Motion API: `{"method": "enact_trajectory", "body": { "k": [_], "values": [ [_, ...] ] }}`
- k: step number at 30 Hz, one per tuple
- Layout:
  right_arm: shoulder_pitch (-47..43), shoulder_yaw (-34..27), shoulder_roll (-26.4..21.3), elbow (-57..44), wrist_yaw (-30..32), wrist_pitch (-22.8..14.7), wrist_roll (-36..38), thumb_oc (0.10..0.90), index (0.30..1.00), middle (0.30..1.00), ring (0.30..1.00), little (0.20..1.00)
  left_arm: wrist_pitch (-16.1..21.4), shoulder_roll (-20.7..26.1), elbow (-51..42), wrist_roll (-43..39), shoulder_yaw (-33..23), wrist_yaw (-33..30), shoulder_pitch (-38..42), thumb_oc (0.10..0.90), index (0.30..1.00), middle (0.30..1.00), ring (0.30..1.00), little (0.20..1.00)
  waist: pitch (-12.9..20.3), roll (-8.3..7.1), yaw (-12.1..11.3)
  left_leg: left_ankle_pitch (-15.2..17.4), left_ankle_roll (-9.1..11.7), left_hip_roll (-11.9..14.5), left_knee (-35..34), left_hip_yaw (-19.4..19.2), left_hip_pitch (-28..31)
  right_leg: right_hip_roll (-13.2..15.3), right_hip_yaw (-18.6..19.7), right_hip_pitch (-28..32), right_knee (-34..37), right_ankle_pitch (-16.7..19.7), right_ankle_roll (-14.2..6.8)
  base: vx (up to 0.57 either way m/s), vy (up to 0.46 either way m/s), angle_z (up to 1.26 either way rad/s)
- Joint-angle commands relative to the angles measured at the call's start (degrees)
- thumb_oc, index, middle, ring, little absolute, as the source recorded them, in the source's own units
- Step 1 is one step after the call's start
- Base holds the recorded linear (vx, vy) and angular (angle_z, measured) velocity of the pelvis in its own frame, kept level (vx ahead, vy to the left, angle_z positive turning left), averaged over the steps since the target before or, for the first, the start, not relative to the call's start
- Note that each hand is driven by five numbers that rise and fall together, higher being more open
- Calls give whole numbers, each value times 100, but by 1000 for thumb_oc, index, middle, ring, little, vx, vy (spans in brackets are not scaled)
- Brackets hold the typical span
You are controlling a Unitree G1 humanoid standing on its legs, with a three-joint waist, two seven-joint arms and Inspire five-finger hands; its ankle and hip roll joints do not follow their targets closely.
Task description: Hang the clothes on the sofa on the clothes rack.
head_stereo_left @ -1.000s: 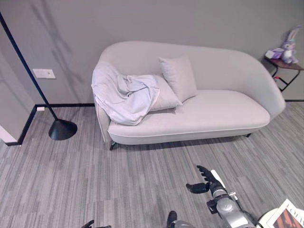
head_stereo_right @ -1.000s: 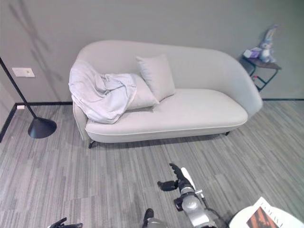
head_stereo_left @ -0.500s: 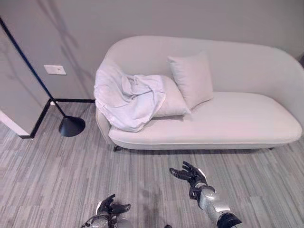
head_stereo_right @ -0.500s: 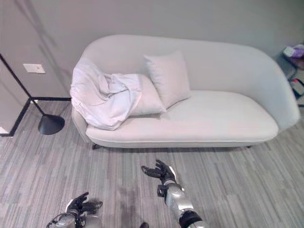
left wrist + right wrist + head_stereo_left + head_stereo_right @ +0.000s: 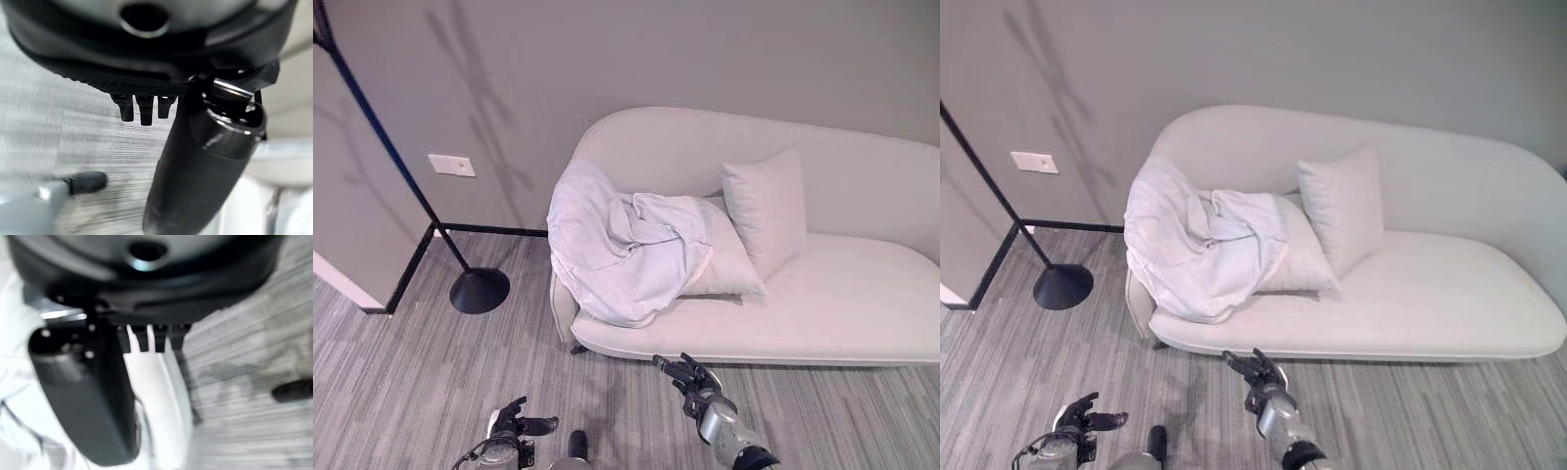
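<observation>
While I am looking down through the head camera, the left hand (image 5: 509,423) is hanging low over the floor (image 5: 401,382) at the near left, its fingers loosely spread and relaxed, holding nothing; the left wrist view is showing the thumb standing out and the fingertips straight past the palm, with striped floor beyond them; the right hand (image 5: 690,377) is reaching out a little further ahead, just in front of the sofa's (image 5: 862,294) front edge, fingers splayed and empty; the right wrist view is showing its fingertips (image 5: 147,339) straight, pointing toward the sofa's pale edge, with white cloth showing beside the thumb; neither hand is touching the clothes (image 5: 622,245). Past the right hand, the clothes are lying in a crumpled white heap on the left end of the sofa, draping over its arm and resting on the seat; the heap is partly covering a cushion (image 5: 729,264) lying flat on the seat; a second cushion (image 5: 766,206) is leaning upright against the sofa's back, touching the first; the rest of the seat is stretching away to the right. To the left of the sofa, well apart from it, a black round base (image 5: 480,290) is sitting on the floor, with a thin dark pole (image 5: 382,137) slanting up from it toward the upper left; behind everything, a grey wall (image 5: 705,49) is carrying a white plate (image 5: 451,164).
</observation>
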State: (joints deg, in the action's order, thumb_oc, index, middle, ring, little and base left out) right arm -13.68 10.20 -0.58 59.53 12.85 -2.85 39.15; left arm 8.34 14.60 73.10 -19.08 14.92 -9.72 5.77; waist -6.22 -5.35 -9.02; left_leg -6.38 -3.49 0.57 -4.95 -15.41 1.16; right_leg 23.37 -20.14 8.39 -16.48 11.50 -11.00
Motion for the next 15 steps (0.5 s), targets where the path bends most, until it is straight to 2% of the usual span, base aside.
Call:
{"method": "enact_trajectory", "body": {
  "k": [1, 2, 3, 4, 5, 7, 8, 10, 11, 15],
  "values": [
    [-358, -194, -239, -24, 310, -390, 116, 800, 900, 900, 900, 900, 130, -142, 94, 311, 254, -128, 40, 800, 900, 900, 900, 900, 100, 111, -30, 401, 394, 308, -5, 320, -205, -39, -18, -360, -276, -205, -75, 135, 288, 5],
    [-356, -250, -209, 160, 347, -415, 214, 800, 900, 900, 900, 900, 105, -180, 137, 400, 365, -130, 11, 800, 900, 900, 900, 900, 56, 160, 52, 468, 369, 291, -5, 335, -130, -211, 96, -567, -484, -351, -7, 136, 216, 4],
    [-319, -281, -202, 236, 393, -424, 316, 800, 900, 900, 900, 900, 98, -213, 145, 481, 437, -131, 11, 800, 900, 900, 900, 900, 24, 197, 130, 507, 380, 286, -5, 393, -86, -477, 250, -716, -396, -601, 89, 123, 153, -4],
    [-288, -284, -186, 265, 480, -447, 426, 800, 900, 900, 900, 900, 105, -239, 149, 545, 523, -145, 14, 800, 900, 900, 900, 900, -43, 263, 246, 512, 395, 286, -5, 494, -61, -828, 446, -932, -215, -966, 209, 115, 73, -1],
    [-273, -294, -199, 279, 556, -435, 473, 800, 900, 900, 900, 900, 120, -266, 140, 574, 568, -156, 30, 800, 900, 900, 900, 900, -80, 296, 310, 530, 431, 280, -5, 535, -71, -1048, 504, -977, 150, -1091, 248, 89, 21, 7],
    [-233, -281, -189, 272, 659, -429, 433, 800, 900, 900, 900, 900, 148, -308, 158, 550, 607, -146, 75, 800, 900, 900, 900, 900, -143, 271, 352, 543, 490, 259, -5, 571, -41, -1113, 463, -916, 978, -1079, 218, 122, -70, 36],
    [-100, -195, -116, 385, 674, -363, 384, 800, 900, 900, 900, 900, 153, -365, 202, 688, 655, -213, -8, 800, 900, 900, 900, 900, -133, 185, 332, 612, 490, 200, -5, 614, 31, -1217, 594, -754, 1388, -1039, 269, 169, -101, 55],
    [-82, -156, -102, 406, 654, -334, 421, 800, 900, 900, 900, 900, 157, -394, 222, 649, 623, -234, -17, 800, 900, 900, 900, 900, -96, 184, 331, 608, 513, 218, -5, 622, 15, -1273, 646, -782, 1490, -975, 252, 135, -65, 44],
    [-65, -57, -67, 428, 592, -283, 475, 800, 900, 900, 900, 900, 193, -477, 215, 523, 547, -290, -77, 800, 900, 900, 900, 900, -24, 198, 275, 609, 555, 243, -5, 660, 1, -1258, 560, -662, 1860, -809, 217, 128, -64, 18],
    [-148, -39, -127, 816, 474, -218, 444, 800, 900, 900, 900, 900, 222, -602, 246, 863, 819, -312, -130, 800, 900, 900, 900, 900, 33, 240, 256, 578, 630, 295, -5, 745, -61, -1300, 460, -526, 2148, -748, 218, 83, -45, -2]
  ]
}}
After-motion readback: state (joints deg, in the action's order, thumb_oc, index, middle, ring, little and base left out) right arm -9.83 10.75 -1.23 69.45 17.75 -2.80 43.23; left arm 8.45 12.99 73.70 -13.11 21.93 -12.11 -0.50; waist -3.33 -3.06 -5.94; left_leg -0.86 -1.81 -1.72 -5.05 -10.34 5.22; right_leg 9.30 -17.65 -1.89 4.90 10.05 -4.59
